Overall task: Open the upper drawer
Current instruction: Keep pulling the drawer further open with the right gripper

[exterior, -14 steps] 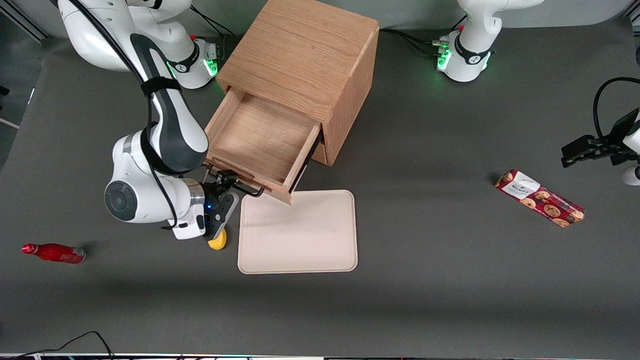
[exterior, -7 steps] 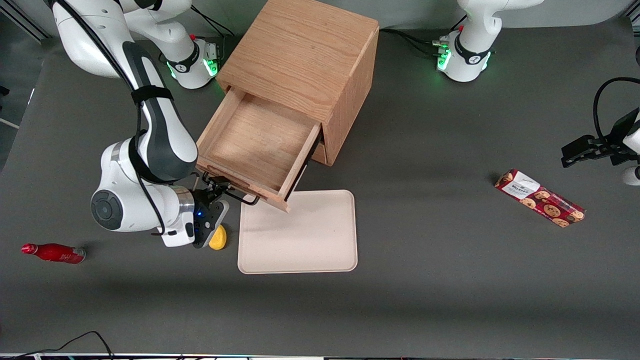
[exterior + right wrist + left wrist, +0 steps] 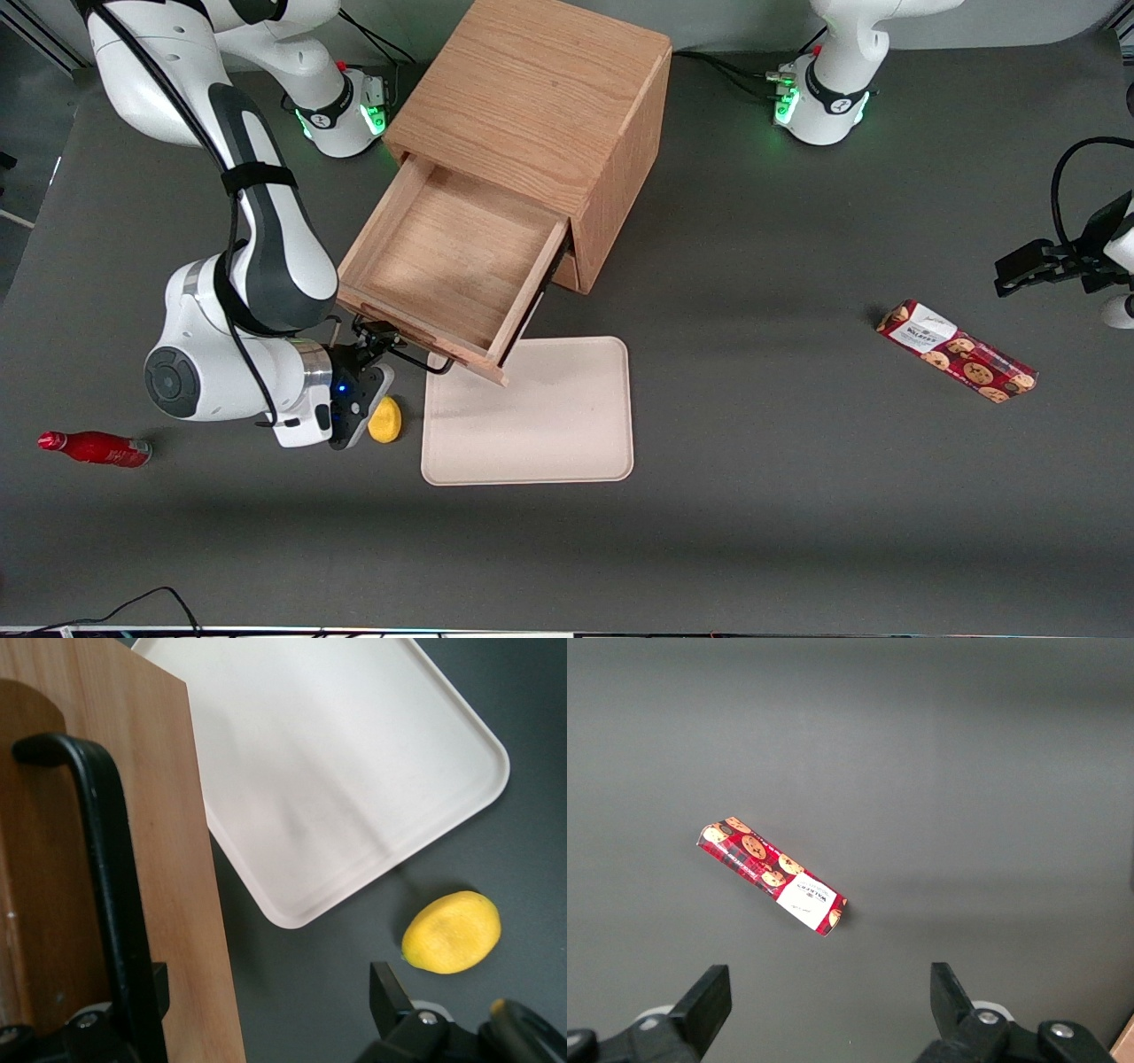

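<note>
The upper drawer (image 3: 443, 266) of the light oak cabinet (image 3: 540, 97) stands pulled far out, and its tray is empty inside. Its thin dark wire handle (image 3: 412, 353) runs along the drawer front (image 3: 177, 859), nearer the front camera. My gripper (image 3: 372, 341) is at that handle, just in front of the drawer. In the right wrist view the gripper (image 3: 266, 997) is open, its fingers wide apart. The handle (image 3: 102, 859) lies against one finger (image 3: 152, 992), with the edge of the drawer front between the fingers. The lower drawer is mostly hidden under the upper one.
A cream tray (image 3: 532, 416) lies in front of the cabinet, partly under the drawer's corner. A yellow lemon (image 3: 384, 420) sits beside the tray, close under my wrist. A red bottle (image 3: 93, 447) lies toward the working arm's end. A cookie box (image 3: 955, 350) lies toward the parked arm's end.
The upper drawer has slid farther out of the cabinet, toward the front camera. My gripper moved with the handle, and the lemon is now more fully in view.
</note>
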